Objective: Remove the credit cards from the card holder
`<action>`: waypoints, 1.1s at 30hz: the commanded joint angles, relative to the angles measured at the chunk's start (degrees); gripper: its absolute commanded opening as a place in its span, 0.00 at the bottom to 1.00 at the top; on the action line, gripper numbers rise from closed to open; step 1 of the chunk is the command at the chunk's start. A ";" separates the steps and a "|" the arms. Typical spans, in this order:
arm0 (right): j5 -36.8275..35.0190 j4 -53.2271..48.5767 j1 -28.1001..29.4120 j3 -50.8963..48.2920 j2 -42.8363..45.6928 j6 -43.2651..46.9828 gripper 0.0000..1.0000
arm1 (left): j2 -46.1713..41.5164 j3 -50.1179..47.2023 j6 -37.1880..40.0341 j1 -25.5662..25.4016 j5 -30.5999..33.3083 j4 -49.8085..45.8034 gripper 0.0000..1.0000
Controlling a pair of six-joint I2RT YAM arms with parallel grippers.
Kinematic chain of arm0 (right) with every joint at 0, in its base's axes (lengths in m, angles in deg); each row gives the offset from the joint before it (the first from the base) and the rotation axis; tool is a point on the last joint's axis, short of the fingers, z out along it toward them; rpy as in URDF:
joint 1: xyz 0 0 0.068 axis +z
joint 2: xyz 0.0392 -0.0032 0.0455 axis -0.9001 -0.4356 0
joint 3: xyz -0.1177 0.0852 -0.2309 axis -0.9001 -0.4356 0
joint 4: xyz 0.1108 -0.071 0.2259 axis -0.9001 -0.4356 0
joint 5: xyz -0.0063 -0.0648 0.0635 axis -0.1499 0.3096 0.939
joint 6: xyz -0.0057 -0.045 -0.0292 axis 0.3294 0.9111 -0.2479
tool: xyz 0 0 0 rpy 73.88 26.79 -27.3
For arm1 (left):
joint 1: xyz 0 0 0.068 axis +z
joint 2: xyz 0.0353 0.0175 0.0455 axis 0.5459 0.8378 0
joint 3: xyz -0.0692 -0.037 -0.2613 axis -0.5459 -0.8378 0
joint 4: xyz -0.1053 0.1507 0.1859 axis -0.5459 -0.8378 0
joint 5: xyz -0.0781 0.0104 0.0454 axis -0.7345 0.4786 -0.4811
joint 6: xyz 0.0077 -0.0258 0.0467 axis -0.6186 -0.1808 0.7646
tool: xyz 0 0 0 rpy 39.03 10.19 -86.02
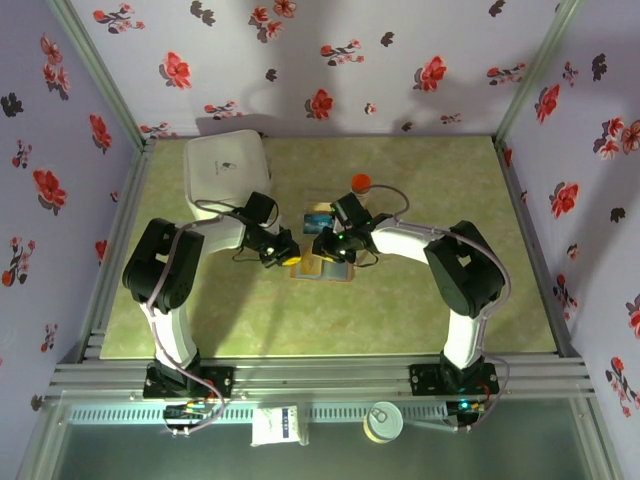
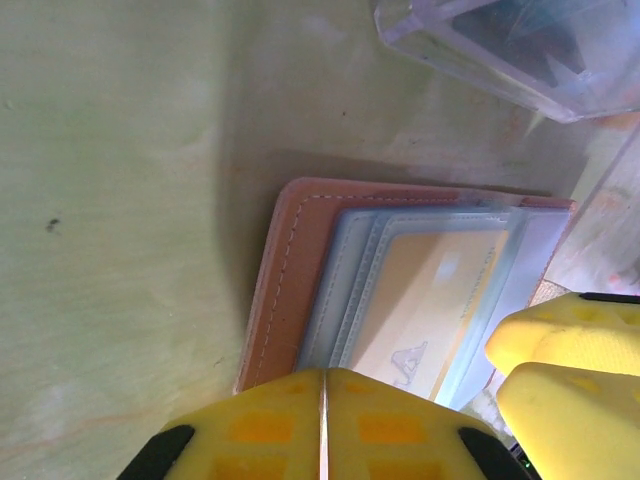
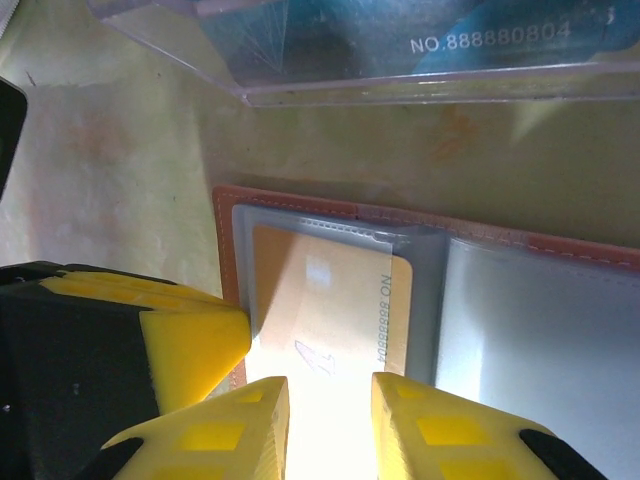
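The card holder (image 3: 540, 330) lies open on the table, blue-grey inside with a brown stitched rim (image 2: 283, 280). A tan credit card (image 3: 330, 300) sits in its left panel's clear sleeve, its right end poking out of the pocket. My right gripper (image 3: 330, 425) is open, its fingertips standing over the near end of this card. My left gripper (image 2: 323, 400) is shut with nothing between its fingers, its tips at the holder's left edge beside the right gripper's fingers (image 2: 560, 350). In the top view both grippers (image 1: 283, 252) (image 1: 330, 248) meet over the holder (image 1: 338, 270).
A clear plastic box (image 3: 400, 60) holding a teal card (image 3: 480, 25) lies just beyond the holder (image 1: 317, 220). An orange-capped bottle (image 1: 360, 183) stands behind it. A large white square container (image 1: 228, 165) sits at the back left.
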 commanded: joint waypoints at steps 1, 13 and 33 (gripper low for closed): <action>0.75 0.47 0.48 1.40 -1.61 -1.09 0.28 | 1.08 -0.86 1.82 0.68 -0.19 -0.13 0.08; 1.07 0.07 0.74 1.26 -2.34 -1.00 0.24 | 1.17 -1.30 1.91 1.04 -0.30 -0.27 0.06; -2.61 -5.75 0.83 2.63 -1.95 1.40 0.25 | 1.32 -1.21 1.98 1.13 -0.32 -0.35 0.05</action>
